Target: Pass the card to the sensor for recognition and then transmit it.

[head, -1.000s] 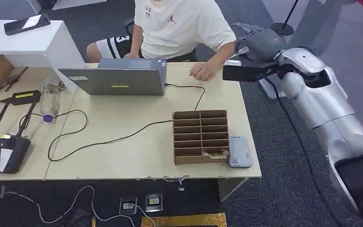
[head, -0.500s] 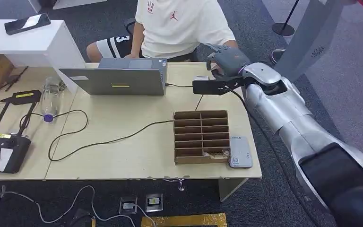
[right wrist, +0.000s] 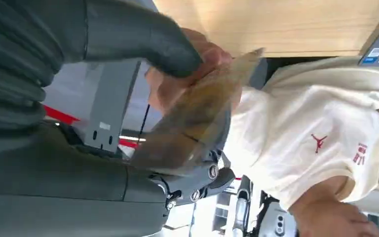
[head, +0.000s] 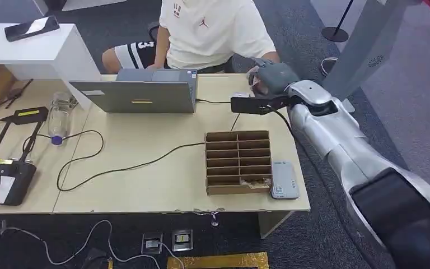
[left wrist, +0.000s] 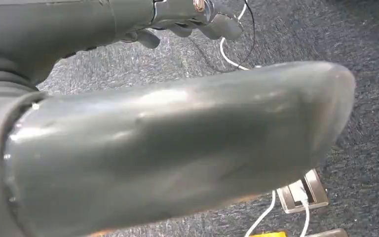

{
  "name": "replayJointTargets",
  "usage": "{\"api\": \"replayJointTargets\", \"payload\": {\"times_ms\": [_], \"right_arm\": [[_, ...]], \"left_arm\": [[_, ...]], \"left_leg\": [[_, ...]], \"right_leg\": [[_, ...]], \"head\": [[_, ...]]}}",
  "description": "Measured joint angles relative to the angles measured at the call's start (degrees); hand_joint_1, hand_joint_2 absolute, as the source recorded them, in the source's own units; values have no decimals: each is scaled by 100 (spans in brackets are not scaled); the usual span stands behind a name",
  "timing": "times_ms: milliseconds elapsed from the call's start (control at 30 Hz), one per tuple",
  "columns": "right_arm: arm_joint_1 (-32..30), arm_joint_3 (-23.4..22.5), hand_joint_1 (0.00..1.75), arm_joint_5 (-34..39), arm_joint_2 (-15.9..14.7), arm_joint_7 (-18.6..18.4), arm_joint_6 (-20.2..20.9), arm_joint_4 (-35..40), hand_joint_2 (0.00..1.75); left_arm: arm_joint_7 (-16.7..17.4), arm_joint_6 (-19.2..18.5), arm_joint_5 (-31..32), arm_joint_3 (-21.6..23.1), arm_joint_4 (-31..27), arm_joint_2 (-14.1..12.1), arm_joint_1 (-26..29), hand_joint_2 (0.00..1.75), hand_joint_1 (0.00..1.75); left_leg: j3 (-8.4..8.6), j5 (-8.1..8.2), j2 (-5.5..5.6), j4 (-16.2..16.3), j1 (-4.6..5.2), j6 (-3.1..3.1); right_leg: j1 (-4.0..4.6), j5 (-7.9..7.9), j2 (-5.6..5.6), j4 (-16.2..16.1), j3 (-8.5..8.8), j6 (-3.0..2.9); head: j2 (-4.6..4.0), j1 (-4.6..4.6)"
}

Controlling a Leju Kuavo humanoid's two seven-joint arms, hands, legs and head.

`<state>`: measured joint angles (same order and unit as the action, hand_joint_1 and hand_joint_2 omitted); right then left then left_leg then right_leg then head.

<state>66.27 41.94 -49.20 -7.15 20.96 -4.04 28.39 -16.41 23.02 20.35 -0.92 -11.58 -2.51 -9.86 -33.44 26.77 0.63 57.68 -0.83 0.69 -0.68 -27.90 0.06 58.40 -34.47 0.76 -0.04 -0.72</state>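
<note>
My right hand (head: 272, 77) is stretched over the table's far right edge, just in front of the seated person (head: 213, 28). In the right wrist view it pinches a brownish card (right wrist: 197, 116) between its thumb (right wrist: 143, 39) and its darker fingers. A person's hand (right wrist: 177, 84) touches the same card. The grey-white card sensor (head: 284, 180) lies flat near the table's front right corner, well short of my hand. My left hand (left wrist: 187, 15) hangs over the dark carpet with nothing in it.
A cardboard slotted card box (head: 238, 161) stands beside the sensor. A laptop (head: 140, 95) with a black cable, a plastic bottle (head: 60, 115) and a black controller (head: 3, 176) sit further left on the table (head: 145, 179). A grey pillar (head: 364, 39) rises at the right.
My right arm swung left from beyond the table's right side to the person's hand at the far edge, then settled there. The person's hand that lay on the table is now hidden behind mine.
</note>
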Motion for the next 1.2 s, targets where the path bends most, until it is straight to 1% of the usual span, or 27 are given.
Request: {"api": "replayJointTargets", "payload": {"times_ms": [133, 267, 367, 467, 533, 567, 633, 700, 767, 867, 933, 1100, 1200], "right_arm": [[0, -9, 0, -7, 0, -46, -294, -50, 175], [8, -28, 0, 105, -9, 44, -516, -85, 175], [14, -123, 0, 620, -22, 324, -540, -85, 175], [24, -424, 0, 1568, -61, 638, -105, 33, 175], [22, -619, 0, 2069, -107, 623, 291, 177, 175], [9, -719, 0, 2420, -144, 560, 597, 286, 175], [-99, -912, 0, 3004, -238, 404, 1021, 597, 175], [-309, -1090, 0, 3503, -360, 157, 1330, 998, 175], [-648, -1235, 0, 3891, -505, -250, 1550, 1481, 175], [-1317, -1401, 0, 4207, -776, -763, 1600, 2375, 175], [-1750, -1482, 0, 4253, -922, -1036, 1573, 2908, 175], [-2691, -1641, 0, 4078, -1233, -1364, 1477, 4051, 175], [-3193, -1718, 0, 4011, -1364, -1489, 1405, 4538, 175]], "left_arm": [[0, 33, -37, 87, 0, 0, 0, 0, 0], [0, 50, -55, 127, 0, 0, 0, 0, 0], [-9, 120, -129, 157, 0, 2, 3, 0, 0], [-55, 186, -195, 197, 2, 2, 24, 0, 0], [-61, 208, -219, 229, 2, 2, 39, 0, 0], [-74, 208, -240, 236, 2, 2, 42, 0, 0], [-92, 208, -280, 258, 2, 2, 53, 0, 0], [-94, 210, -308, 262, 2, 0, 67, 0, 0], [-94, 219, -341, 264, 2, -7, 77, 0, 0], [-94, 219, -383, 271, 4, -41, 101, 0, 0], [-94, 218, -402, 273, 4, -61, 108, 0, 0], [-94, 212, -413, 337, 4, -74, 115, 0, 0], [-92, 210, -459, 380, 4, -74, 118, 0, 0]], "left_leg": [[1, 0, 0, 0, 0, 0], [3, 0, -1, 1, 0, 0], [4, 0, -2, 1, 0, 0], [4, 0, -2, 1, 0, 0], [4, 0, -2, 1, 0, 0], [5, 0, -2, 1, 0, 0], [5, 0, -1, 1, 0, 0], [7, 1, -1, 1, 0, 0], [9, 2, -1, 1, 0, 0], [9, 4, 0, 1, 0, 0], [9, 6, -1, 1, 0, -2], [10, 10, -4, 0, -1, 0], [11, 11, -5, 0, -1, 0]], "right_leg": [[0, 0, 2, 0, 0, 0], [0, 0, 4, 0, 0, 0], [0, 0, 4, 0, 0, 0], [0, 0, 4, 0, 0, 0], [0, 0, 4, 0, 0, 0], [0, 0, 3, -1, 0, 0], [0, 0, 1, -2, 1, 0], [0, 0, 1, -3, 3, 0], [0, 0, 1, -5, 6, 0], [0, 0, 1, -6, 6, 0], [0, 0, 2, -6, 6, 0], [1, -1, 3, -6, 5, -1], [1, -2, 2, -6, 6, -2]], "head": [[0, 0], [0, 0], [0, 0], [0, -2], [0, 0], [0, 2], [0, 0], [0, 0], [0, -2], [0, -2], [0, 0], [0, 0], [0, 0]]}}
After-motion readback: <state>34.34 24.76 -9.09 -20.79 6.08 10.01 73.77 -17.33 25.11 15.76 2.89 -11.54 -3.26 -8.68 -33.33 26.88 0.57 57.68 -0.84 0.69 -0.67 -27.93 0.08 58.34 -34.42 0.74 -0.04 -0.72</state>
